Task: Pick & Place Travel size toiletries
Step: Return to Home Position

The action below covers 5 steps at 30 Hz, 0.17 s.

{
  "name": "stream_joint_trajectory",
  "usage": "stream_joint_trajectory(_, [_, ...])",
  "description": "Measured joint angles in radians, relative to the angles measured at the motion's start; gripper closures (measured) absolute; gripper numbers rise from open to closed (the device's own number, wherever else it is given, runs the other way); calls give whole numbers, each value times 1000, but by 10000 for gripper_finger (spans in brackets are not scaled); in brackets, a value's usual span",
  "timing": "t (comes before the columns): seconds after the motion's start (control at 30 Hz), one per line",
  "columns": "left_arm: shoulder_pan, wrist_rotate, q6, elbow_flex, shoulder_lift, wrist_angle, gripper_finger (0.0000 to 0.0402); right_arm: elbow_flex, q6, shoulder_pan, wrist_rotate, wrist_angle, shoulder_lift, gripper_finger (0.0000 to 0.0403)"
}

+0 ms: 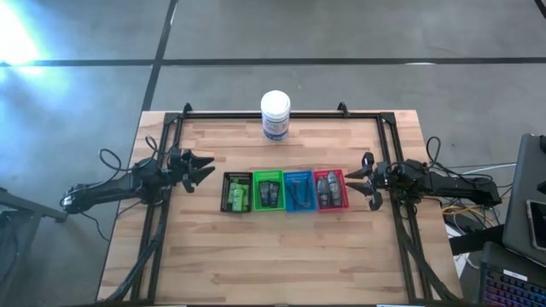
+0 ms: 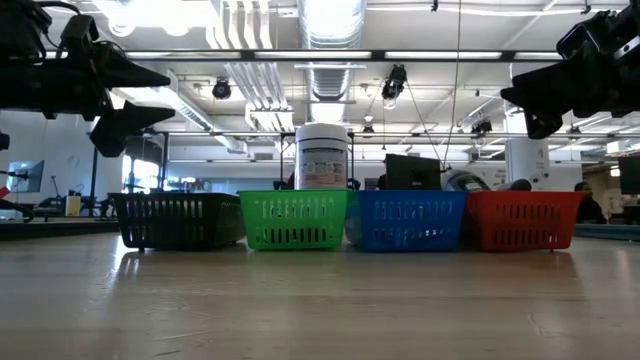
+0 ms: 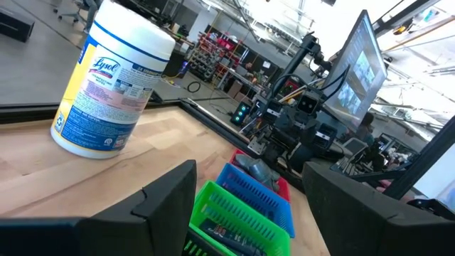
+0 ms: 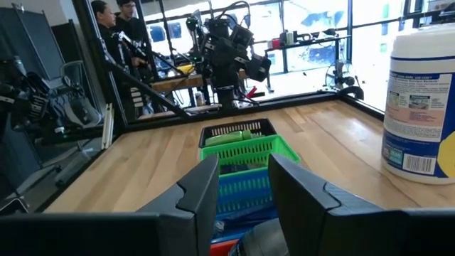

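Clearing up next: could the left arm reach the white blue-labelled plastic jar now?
Probably yes: the open left gripper hangs over the wooden table, with only bare boards between it and the white jar.

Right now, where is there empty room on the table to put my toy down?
The wide bare wood between the bins and the edge opposite the jar is best. A smaller strip lies between jar and bins. Crowded: the row's ends, where the left arm and right arm hang.
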Motion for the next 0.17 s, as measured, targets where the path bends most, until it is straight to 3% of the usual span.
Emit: stream_joint_trajectory(0.17, [0, 0, 0, 0, 0, 0, 140, 0, 0, 0, 0, 0, 0, 298])
